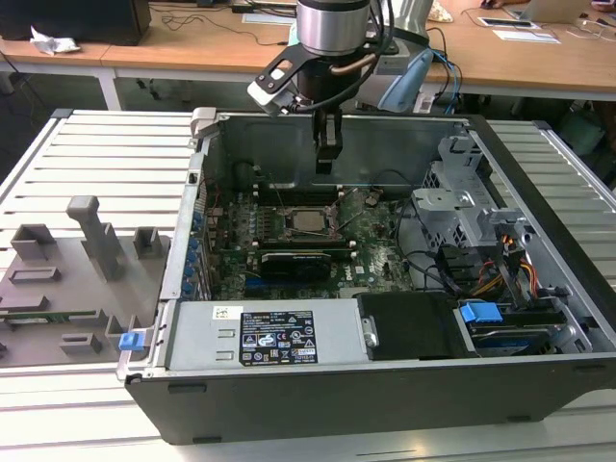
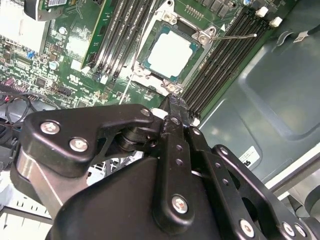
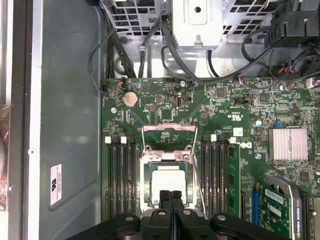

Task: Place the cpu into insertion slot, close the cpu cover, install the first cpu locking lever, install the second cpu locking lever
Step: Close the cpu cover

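**Operator:** Checking end effector status. Report position and state.

**Technician:** Black two-finger end effector (image 1: pixel 327 166) hangs fingertips-down inside the open dark grey metal computer case (image 1: pixel 385 395), which stands on the pale slatted desk (image 1: pixel 96 144). In both wrist views the fingers (image 3: pixel 165 196) are pressed together with nothing between them. The tips sit above the board, over one edge of the socket.

**Operator:** Locate the chip.

**Technician:** Small flat square cpu with silver-grey metal top (image 3: pixel 167 181) lies flat inside the square black insertion slot (image 3: pixel 148 175). The socket is set into the green circuit board (image 3: pixel 165 100), between two banks of long narrow black memory slots (image 3: pixel 122 175). In the exterior view it lies toward the far wall of the case.

**Operator:** Cover condition?

**Technician:** Thin hinged dark-silver cpu cover (image 3: pixel 168 128) is swung open and lies back from the socket. Green board shows through its square window.

**Operator:** Lever condition?

**Technician:** In the second wrist view, a thin wire locking lever (image 2: pixel 235 36) sticks out sideways from a socket corner, across the memory slots, unlatched.
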`<state>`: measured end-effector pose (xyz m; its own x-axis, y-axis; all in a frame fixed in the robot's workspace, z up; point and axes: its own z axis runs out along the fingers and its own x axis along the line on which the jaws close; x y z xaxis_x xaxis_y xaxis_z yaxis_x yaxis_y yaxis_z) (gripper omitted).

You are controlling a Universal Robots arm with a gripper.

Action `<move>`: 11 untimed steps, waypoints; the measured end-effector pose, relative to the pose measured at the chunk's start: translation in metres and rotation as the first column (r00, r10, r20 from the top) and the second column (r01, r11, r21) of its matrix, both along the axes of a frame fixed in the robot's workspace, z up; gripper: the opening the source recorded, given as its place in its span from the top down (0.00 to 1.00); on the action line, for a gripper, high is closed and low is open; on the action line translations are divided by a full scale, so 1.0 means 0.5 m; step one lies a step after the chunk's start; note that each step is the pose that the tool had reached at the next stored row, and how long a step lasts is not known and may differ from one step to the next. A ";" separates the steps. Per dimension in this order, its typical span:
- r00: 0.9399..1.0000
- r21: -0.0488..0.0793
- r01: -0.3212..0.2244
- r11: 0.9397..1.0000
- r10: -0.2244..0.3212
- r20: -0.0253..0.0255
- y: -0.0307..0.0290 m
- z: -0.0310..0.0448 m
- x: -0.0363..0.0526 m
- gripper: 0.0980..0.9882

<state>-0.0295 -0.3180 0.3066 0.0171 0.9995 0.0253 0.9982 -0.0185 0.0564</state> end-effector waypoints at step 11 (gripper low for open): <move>1.000 0.000 0.000 1.000 0.000 0.000 0.000 0.019 0.002 0.99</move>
